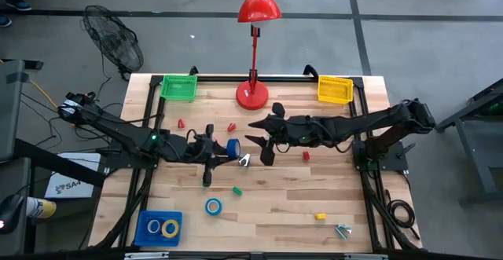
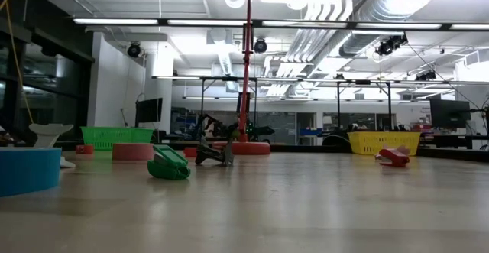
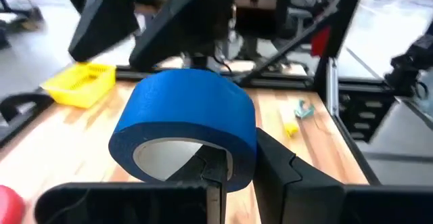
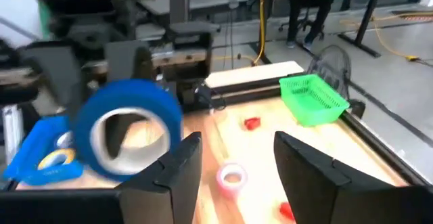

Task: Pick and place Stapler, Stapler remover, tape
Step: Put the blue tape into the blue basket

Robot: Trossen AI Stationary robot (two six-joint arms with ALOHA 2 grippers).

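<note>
Your left gripper [image 3: 233, 173] has its jaws clamped on the blue tape roll [image 3: 186, 126] above mid-table [image 1: 275, 205], its lower rim hidden; your right gripper [image 4: 233, 160] gapes empty beside it.

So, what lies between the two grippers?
In the high view, the blue tape roll, held by the left gripper, and a small metal object lie before the right gripper.

Five tape rolls [image 1: 233, 148], three baskets [image 1: 179, 87], one red lamp [image 1: 253, 93], two arms [image 1: 330, 126]
</note>
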